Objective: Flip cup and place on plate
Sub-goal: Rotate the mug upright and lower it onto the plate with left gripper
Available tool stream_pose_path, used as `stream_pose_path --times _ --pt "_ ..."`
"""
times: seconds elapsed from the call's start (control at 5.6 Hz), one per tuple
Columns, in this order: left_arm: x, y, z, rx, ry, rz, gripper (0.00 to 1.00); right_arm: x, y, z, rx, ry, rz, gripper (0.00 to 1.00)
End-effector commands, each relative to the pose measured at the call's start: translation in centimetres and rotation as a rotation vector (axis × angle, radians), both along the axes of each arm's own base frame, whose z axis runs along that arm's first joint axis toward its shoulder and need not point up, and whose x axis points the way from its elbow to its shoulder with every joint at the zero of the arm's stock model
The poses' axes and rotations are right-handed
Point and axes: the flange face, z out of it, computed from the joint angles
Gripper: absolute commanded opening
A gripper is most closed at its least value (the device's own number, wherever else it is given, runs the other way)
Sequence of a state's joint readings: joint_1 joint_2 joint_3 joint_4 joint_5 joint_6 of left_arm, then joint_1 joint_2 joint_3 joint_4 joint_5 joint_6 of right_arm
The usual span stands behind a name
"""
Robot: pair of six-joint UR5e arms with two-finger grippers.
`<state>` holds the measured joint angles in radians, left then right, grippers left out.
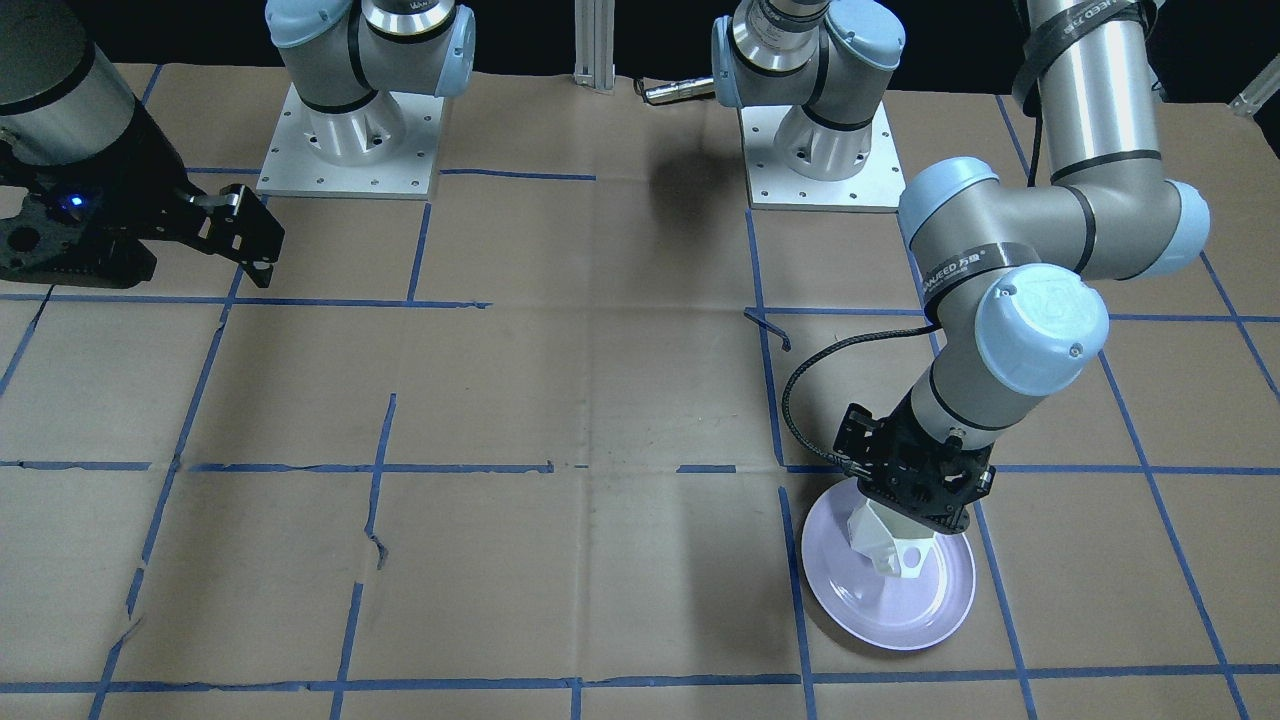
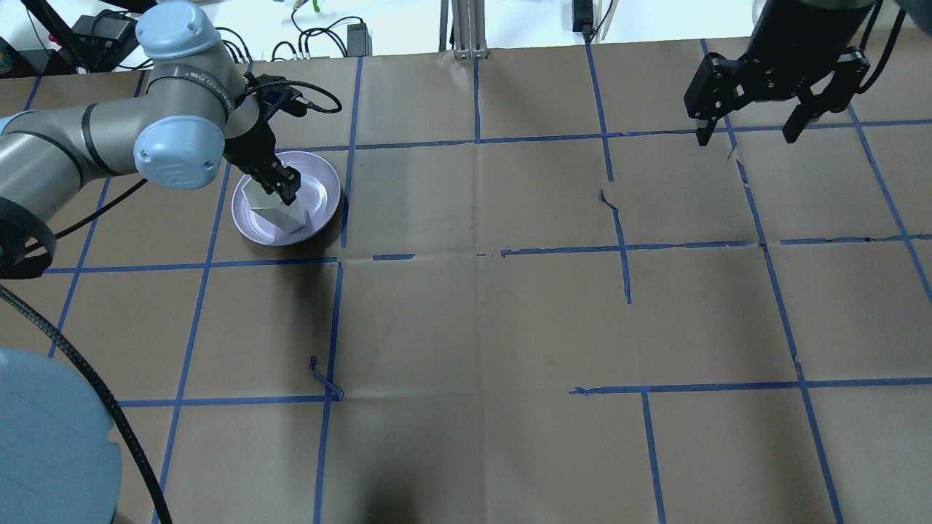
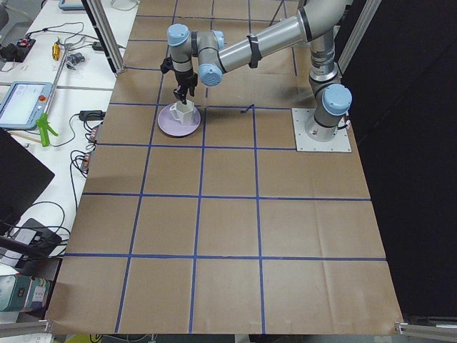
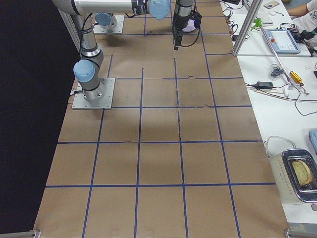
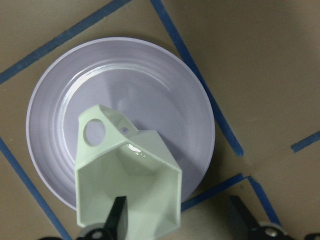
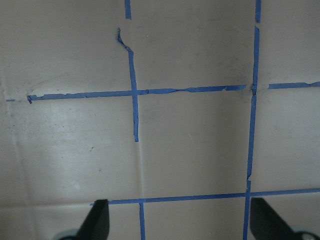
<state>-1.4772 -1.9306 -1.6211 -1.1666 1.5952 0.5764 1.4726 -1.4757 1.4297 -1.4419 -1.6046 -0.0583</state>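
Note:
The white faceted cup (image 5: 145, 185) stands mouth up on the lavender plate (image 5: 150, 90), handle toward the plate's middle. My left gripper (image 5: 177, 210) is open over it. One finger (image 5: 117, 217) is above the cup's mouth and the other (image 5: 240, 217) is outside, apart from the cup's wall. The front view shows the cup (image 1: 890, 545) under the left gripper (image 1: 915, 500) on the plate (image 1: 880, 610). The overhead view shows the cup (image 2: 273, 212) on the plate (image 2: 320, 193). My right gripper (image 2: 748, 131) is open and empty, hovering at the far right of the table.
Brown paper with a blue tape grid (image 2: 473, 255) covers the table. The two arm bases (image 1: 350, 140) (image 1: 820, 150) stand at the robot's edge. A black cable (image 1: 800, 400) loops beside the left wrist. Desks with tools lie beyond the table edge opposite the arm bases.

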Motion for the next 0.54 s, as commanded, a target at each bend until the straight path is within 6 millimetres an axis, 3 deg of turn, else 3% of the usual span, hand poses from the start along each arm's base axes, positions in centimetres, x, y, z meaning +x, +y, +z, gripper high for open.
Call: stream_pose_path --times 0.0,0.18,0.36 --pt "-2.2 1.4 6.5 0.035 0.004 0.164 0.98 0.0 0.0 0.0 0.0 0.0 0.0 1.0" --pt "-4.5 3.7 11.2 0.052 -0.005 0.202 0.98 0.0 0.0 0.0 0.0 0.0 0.0 1.0" --pt "-4.9 5.0 13.2 0.039 -0.002 0.305 0.98 0.0 0.0 0.0 0.0 0.0 0.0 1.0"
